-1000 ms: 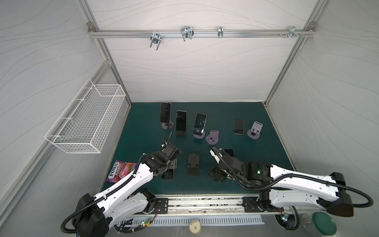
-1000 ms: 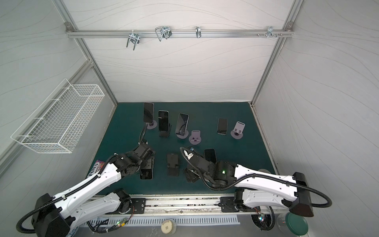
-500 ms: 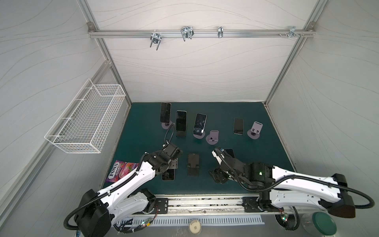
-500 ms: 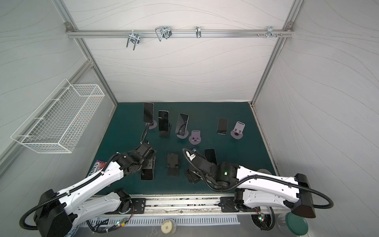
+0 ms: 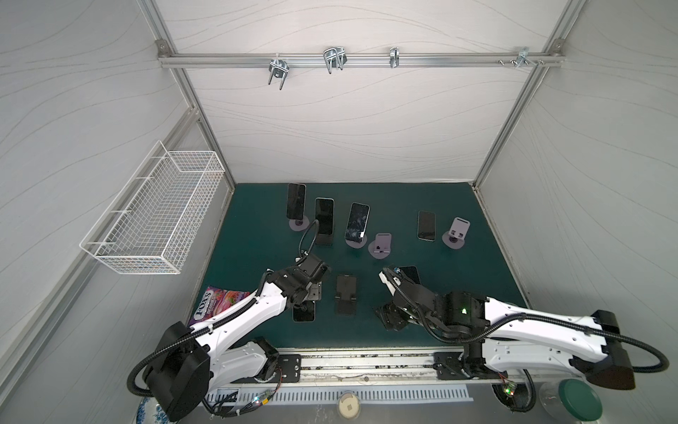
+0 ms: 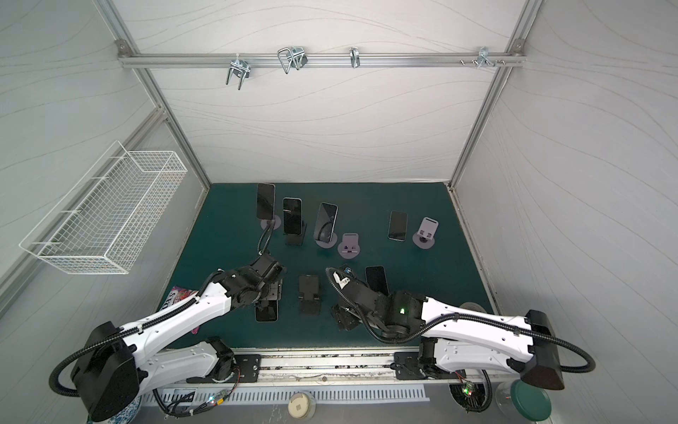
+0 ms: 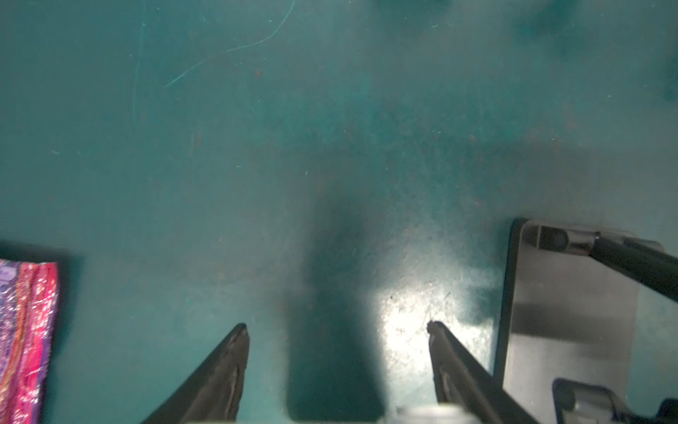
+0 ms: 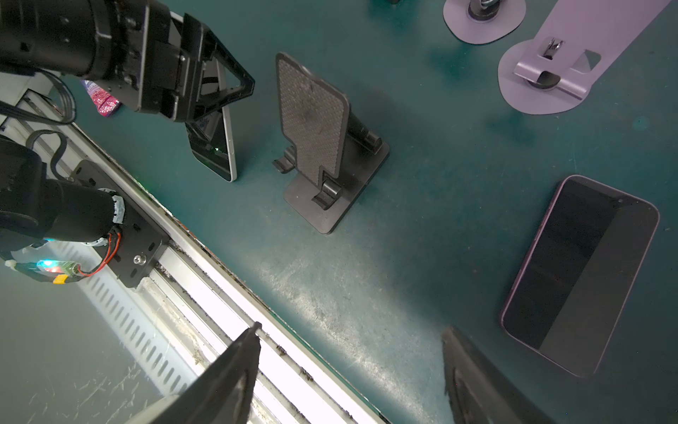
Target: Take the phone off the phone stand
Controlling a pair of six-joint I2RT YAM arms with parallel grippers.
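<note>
A black phone stand (image 5: 346, 293) (image 8: 319, 128) stands empty at the front middle of the green mat. Left of it a phone (image 5: 303, 314) (image 6: 266, 314) is held up off the mat, screen up. My left gripper (image 5: 312, 292) (image 7: 337, 328) holds it, fingers spread to its width. The black stand is just outside one finger. My right gripper (image 5: 390, 315) (image 8: 351, 330) is open over the mat's front edge, holding nothing. Another dark phone (image 5: 410, 273) (image 8: 576, 275) lies flat beside it. At the back, three phones (image 5: 295, 201) (image 5: 324, 216) (image 5: 357, 222) lean on stands.
Two empty lilac stands (image 5: 380, 244) (image 5: 456, 231) and a flat phone (image 5: 426, 225) sit at the back right. A candy pack (image 5: 220, 299) (image 7: 25, 330) lies at the mat's front left. A wire basket (image 5: 157, 216) hangs on the left wall. The metal rail (image 8: 220, 293) runs along the front.
Both arms have shifted only slightly. The held phone has moved slightly with my left gripper; the other phones and the stands are where they were, and both grippers' jaws stand as before.
</note>
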